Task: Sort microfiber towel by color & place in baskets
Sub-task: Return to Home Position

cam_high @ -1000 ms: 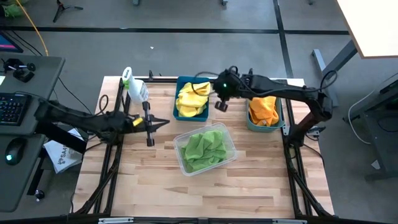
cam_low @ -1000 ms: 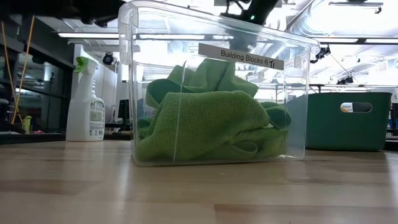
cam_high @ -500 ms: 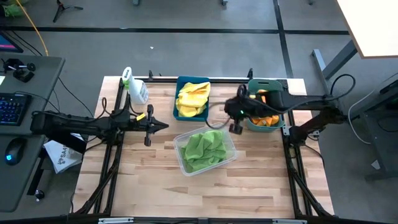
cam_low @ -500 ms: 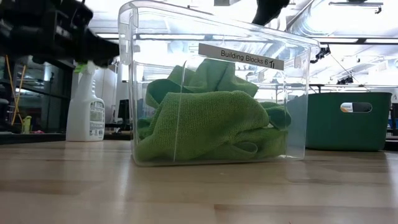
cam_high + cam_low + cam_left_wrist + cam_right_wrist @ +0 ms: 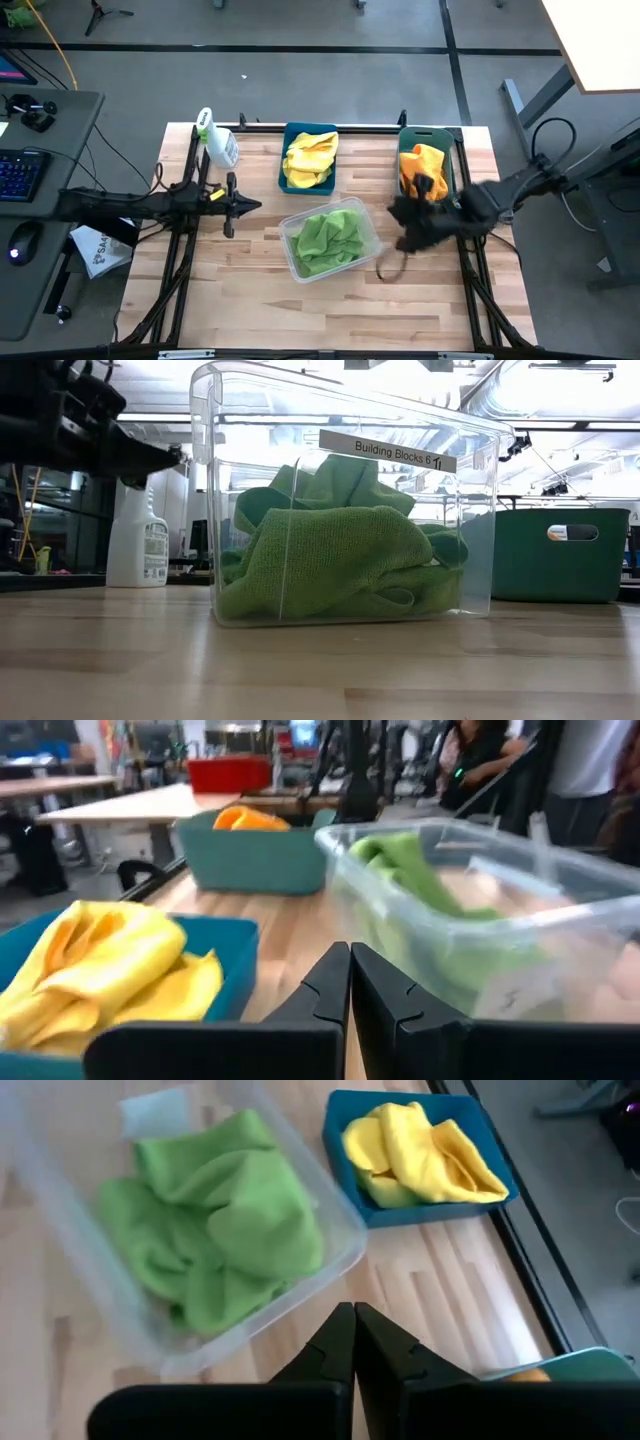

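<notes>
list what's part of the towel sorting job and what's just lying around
Job: green towels in the clear bin; yellow towels in the blue bin; orange towel in the teal bin; left gripper, right gripper, both shut.
Lying about: spray bottle beside the blue bin; keyboard and mouse on the side desk.

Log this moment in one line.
left gripper: shut, empty, left of clear bin | right gripper: shut, empty, right of it | yellow towels: blue bin | green towels: clear bin | orange towels: teal bin
</notes>
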Action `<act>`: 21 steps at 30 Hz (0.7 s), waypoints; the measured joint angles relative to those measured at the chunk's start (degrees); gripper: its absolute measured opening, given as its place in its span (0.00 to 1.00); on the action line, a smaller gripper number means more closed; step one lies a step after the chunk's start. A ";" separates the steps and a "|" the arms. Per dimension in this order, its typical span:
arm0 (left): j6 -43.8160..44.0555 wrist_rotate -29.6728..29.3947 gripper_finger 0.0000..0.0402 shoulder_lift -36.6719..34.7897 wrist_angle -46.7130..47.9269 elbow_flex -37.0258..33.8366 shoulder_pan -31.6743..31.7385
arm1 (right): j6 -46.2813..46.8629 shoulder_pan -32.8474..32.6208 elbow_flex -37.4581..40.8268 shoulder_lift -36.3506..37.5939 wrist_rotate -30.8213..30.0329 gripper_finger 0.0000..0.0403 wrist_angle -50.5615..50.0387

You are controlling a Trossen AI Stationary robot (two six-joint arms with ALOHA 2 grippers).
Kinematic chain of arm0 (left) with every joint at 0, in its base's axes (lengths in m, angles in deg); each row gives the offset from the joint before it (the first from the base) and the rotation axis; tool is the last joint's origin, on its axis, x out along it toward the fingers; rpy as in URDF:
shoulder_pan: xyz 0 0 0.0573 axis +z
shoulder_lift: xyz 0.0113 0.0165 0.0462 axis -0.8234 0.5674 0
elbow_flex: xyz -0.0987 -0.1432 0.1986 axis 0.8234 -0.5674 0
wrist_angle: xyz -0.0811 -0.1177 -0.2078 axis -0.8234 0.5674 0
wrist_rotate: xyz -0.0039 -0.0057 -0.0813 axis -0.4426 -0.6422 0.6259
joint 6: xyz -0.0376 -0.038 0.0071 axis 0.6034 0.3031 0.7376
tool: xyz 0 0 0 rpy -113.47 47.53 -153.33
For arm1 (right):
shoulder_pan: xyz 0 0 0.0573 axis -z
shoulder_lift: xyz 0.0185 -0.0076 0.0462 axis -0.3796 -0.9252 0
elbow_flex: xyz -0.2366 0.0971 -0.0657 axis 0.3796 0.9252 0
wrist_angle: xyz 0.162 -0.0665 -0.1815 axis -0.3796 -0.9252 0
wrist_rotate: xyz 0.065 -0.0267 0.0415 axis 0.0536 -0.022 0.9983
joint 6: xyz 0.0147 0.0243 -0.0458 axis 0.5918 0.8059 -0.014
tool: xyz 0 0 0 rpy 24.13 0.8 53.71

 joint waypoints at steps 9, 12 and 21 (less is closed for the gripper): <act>-1.42 -0.95 0.00 -8.32 -0.98 0.02 -1.25 | 13.80 -10.68 16.96 6.39 -5.45 0.00 7.87; 0.25 -0.95 0.00 -9.05 -0.89 0.02 -1.25 | 8.69 -6.44 22.88 9.23 -2.46 0.00 19.04; 1.03 -0.95 0.00 -9.03 -0.80 0.02 -1.23 | -23.97 16.99 37.25 14.23 21.44 0.00 61.41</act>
